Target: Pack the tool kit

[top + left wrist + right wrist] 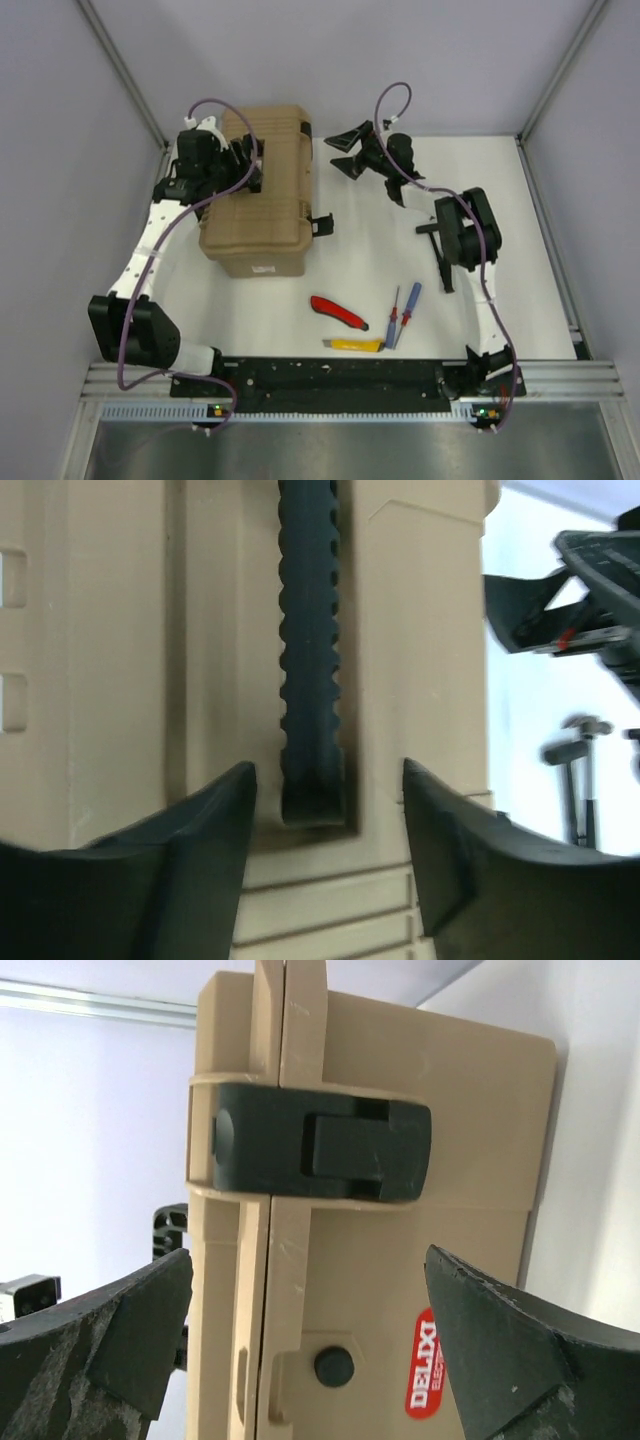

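The tan ribbed toolbox (262,215) stands closed at the back left. My left gripper (256,166) is open just above its lid. In the left wrist view the gripper (328,770) straddles the end of the black handle (308,650) without gripping it. My right gripper (337,150) is open beside the box's far right side. In its wrist view the gripper (308,1260) faces a black latch (320,1145). The black hammer (441,262) lies partly under the right arm. A red knife (338,312), a yellow knife (355,345) and two blue-and-red screwdrivers (408,310) lie in front.
Grey walls close in the white table (520,200) on three sides. A second black latch (322,222) sticks out from the box's right side. The black mounting rail (330,375) runs along the near edge. A red sticker (425,1365) marks the box's side.
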Robot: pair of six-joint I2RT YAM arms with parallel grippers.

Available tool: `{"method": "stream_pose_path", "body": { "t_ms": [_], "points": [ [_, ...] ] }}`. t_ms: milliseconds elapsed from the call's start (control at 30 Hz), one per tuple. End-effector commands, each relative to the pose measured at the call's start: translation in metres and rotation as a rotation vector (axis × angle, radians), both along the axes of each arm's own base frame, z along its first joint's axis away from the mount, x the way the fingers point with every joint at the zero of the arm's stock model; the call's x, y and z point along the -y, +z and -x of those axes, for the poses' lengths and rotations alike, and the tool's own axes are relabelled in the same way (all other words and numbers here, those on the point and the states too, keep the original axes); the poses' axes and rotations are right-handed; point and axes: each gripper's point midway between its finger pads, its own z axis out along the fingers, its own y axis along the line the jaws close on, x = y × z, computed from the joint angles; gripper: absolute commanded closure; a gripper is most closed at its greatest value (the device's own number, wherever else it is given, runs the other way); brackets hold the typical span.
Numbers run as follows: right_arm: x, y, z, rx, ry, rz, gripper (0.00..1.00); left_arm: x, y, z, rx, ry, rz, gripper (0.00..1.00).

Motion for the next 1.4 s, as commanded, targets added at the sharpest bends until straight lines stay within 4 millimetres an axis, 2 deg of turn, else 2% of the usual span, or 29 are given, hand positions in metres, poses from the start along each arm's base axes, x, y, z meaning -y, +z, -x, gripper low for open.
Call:
{"method": "stream_pose_path", "body": {
  "t_ms": [0,67,200,300,433,633,700,800,967,1133,1267,1300,1367],
  "points": [
    [-0.014,0.016,-0.012,0.063,0.032,-0.095,0.02,0.001,0.076,0.002,0.195,-0.009,0.004,0.23],
    [-0.022,0.02,-0.018,0.071,0.04,-0.11,0.02,-0.003,0.094,0.0,0.237,0.011,0.001,0.15],
    [-0.033,0.012,-0.026,0.066,0.043,-0.143,0.01,-0.012,0.126,-0.006,0.317,0.065,-0.006,0.11],
    [-0.041,0.006,-0.031,0.055,0.057,-0.176,0.01,-0.034,0.123,-0.012,0.308,0.189,-0.041,0.11],
    [-0.057,0.006,-0.031,0.066,0.107,-0.202,0.01,-0.057,0.095,-0.018,0.23,0.302,-0.082,0.11],
    [-0.069,0.0,-0.025,0.061,0.126,-0.25,0.01,-0.071,0.051,-0.027,0.128,0.327,-0.065,0.1],
    [-0.071,-0.001,-0.022,0.067,0.137,-0.269,0.01,-0.068,0.036,-0.032,0.099,0.285,-0.049,0.1],
    [-0.066,0.017,-0.018,0.133,0.146,-0.336,0.01,-0.05,0.014,-0.036,0.068,0.178,-0.01,0.1],
    [-0.062,0.04,-0.01,0.206,0.174,-0.449,0.01,-0.041,-0.022,-0.038,-0.02,0.108,0.017,0.1],
    [-0.06,0.056,0.001,0.267,0.209,-0.492,0.01,-0.034,-0.038,-0.036,-0.063,0.045,0.008,0.1],
    [-0.061,0.067,0.011,0.319,0.238,-0.501,0.02,-0.029,-0.047,-0.031,-0.083,0.01,0.012,0.17],
    [-0.061,0.071,0.014,0.335,0.243,-0.502,0.03,-0.029,-0.049,-0.03,-0.087,0.005,0.014,0.21],
    [-0.061,0.076,0.019,0.36,0.252,-0.503,0.12,-0.026,-0.052,-0.027,-0.094,-0.011,0.019,0.25]
  ]
}}
